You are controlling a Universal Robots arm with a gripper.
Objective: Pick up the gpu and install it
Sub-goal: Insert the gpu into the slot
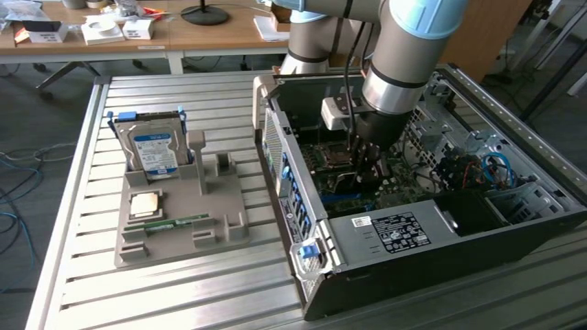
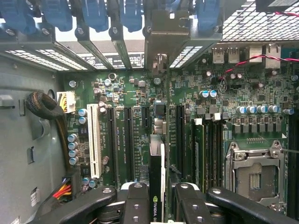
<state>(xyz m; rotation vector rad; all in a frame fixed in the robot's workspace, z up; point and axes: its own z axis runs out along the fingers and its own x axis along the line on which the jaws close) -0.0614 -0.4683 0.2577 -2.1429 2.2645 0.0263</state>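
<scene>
the gpu (image 2: 157, 177) stands on its edge, gripped tight between the closed jaws. it hangs just over the green board (image 2: 126, 88) inside the computer case (image 1: 394, 234) on the counter (image 1: 183, 295). this looks like the putting-in step. the card must line up straight with a slot.

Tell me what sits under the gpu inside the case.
The gripper holds the gpu edge-on over the green motherboard. Black expansion slots lie beside it, a white slot beyond. The board directly beneath the card is covered, so its slot cannot be seen.
</scene>
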